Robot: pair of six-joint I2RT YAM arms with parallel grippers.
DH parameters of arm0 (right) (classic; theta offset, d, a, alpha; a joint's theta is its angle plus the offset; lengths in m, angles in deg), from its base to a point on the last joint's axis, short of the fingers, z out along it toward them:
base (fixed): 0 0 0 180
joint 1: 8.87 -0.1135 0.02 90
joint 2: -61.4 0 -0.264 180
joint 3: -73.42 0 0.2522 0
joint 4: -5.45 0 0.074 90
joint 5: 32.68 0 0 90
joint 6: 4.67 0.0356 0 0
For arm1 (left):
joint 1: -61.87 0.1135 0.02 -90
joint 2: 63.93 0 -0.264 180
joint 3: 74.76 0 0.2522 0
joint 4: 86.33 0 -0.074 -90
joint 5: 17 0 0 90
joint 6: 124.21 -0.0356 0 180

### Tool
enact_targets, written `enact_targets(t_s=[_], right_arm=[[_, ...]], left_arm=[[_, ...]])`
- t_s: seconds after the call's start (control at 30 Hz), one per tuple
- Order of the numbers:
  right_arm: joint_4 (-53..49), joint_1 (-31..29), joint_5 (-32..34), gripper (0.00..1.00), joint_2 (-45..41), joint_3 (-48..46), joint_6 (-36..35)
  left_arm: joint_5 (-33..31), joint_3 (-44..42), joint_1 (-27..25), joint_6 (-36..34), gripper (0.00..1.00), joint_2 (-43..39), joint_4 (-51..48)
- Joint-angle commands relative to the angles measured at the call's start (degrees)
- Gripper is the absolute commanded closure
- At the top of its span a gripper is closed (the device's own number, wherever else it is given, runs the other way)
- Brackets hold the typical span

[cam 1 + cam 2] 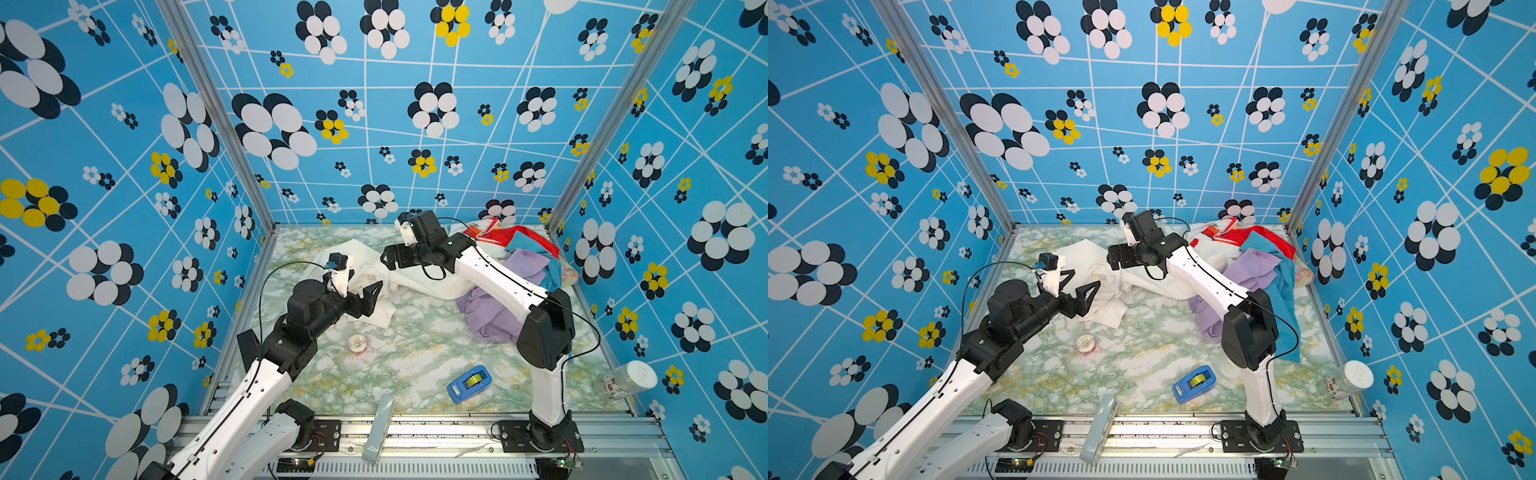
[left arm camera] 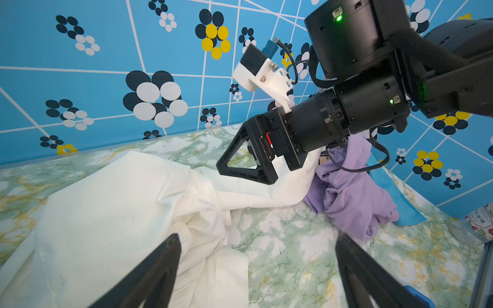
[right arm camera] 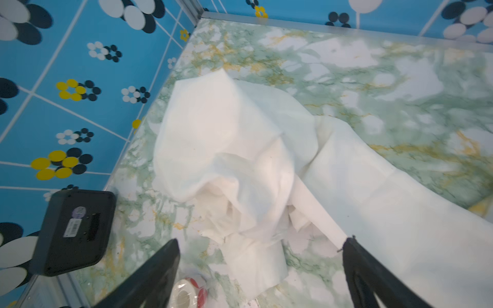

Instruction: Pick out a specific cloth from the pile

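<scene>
As 2 grippers (image 2: 258,236) (image 3: 261,240) gape: 1 cloth (image 3: 226,128).

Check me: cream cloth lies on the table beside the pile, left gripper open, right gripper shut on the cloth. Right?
Wrong on one point: the right gripper is open, gripping nothing, as the right wrist view shows. The cloth lies beside the pile; the left gripper is open.

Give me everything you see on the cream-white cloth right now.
The cloth is plain cream-white, thin and creased, with a hemmed edge. It lies crumpled on the marbled table beside the pile, one end meeting the lilac cloth. The left gripper and right gripper are open above it; neither holds it.
</scene>
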Motion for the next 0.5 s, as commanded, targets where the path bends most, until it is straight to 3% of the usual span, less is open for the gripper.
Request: enact_targets(t_s=[0.0,0.13,0.47], right_arm=[[-4.23,0.89,3.14,0.07,0.47,-4.44,-1.69],[-4.37,1.82,2.63,0.14,1.46,-7.97,-3.19],[-4.45,3.28,5.01,0.13,5.87,-9.29,-6.34]], left_arm=[[0.89,1.25,0.28,0.43,0.08,0.63,0.24],[1.05,1.66,0.27,0.69,0.08,1.76,0.32],[1.78,2.46,0.26,1.55,0.09,3.72,0.99]])
